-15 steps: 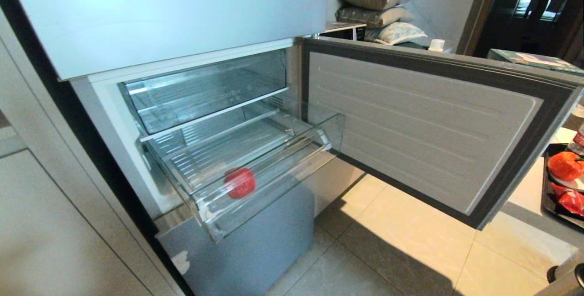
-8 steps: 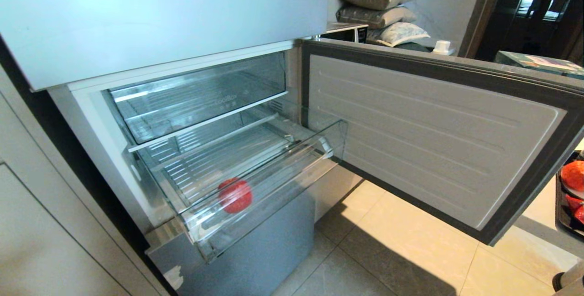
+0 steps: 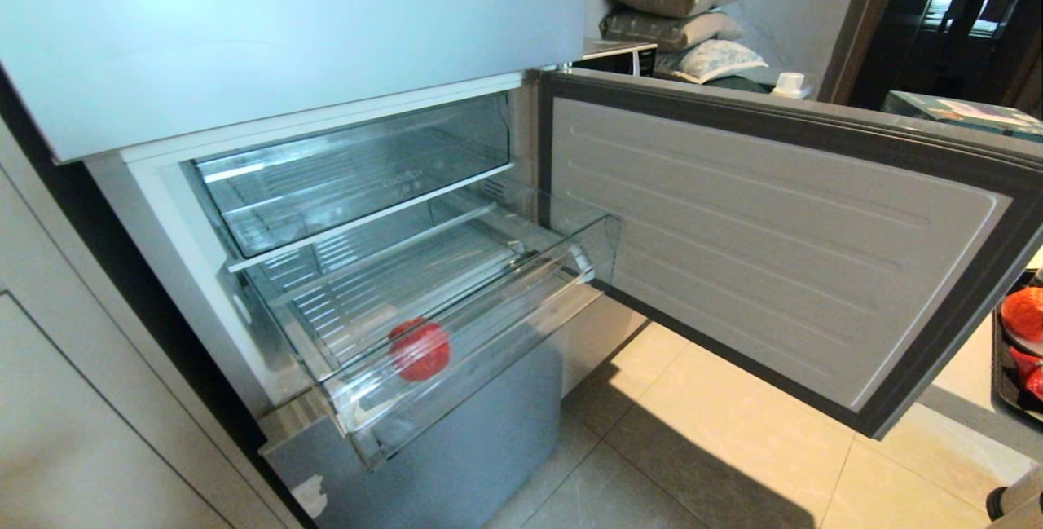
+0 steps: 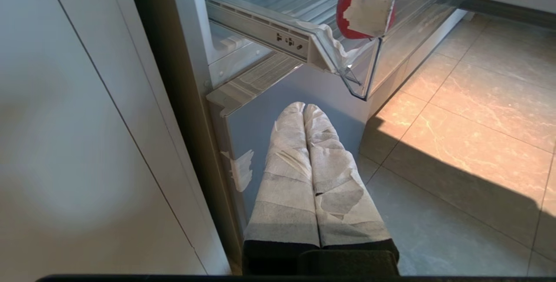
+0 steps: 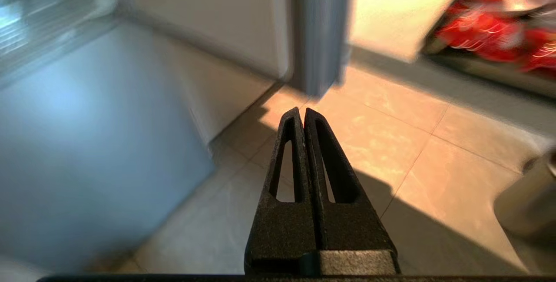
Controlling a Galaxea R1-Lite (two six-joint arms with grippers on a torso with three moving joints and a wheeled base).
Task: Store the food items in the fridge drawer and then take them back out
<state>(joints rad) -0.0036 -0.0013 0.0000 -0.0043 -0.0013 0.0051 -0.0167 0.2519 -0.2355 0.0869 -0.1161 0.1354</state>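
A small glossy red fruit [image 3: 419,350] lies near the front of the pulled-out fridge drawer [image 3: 489,325], behind its clear front lip. In the left wrist view the fruit [image 4: 347,17] shows partly behind a paper label on the drawer [image 4: 304,43]. My left gripper [image 4: 303,106], wrapped in white tape, is shut and empty. It hangs low before the fridge's lower panel, below the drawer. My right gripper [image 5: 302,110] is shut and empty over the tiled floor, near the open door's lower corner. Neither gripper shows in the head view.
The fridge door [image 3: 774,244] stands open to the right. A clear bin with faint lettering [image 3: 358,170] sits above the drawer. A black tray with red and orange packets [image 3: 1018,341] is at the far right. A pale cabinet [image 3: 98,431] flanks the fridge's left.
The whole head view shifted early in the second, so the camera moved; the fridge sits a little lower and the tray further right. The fruit stays in the drawer.
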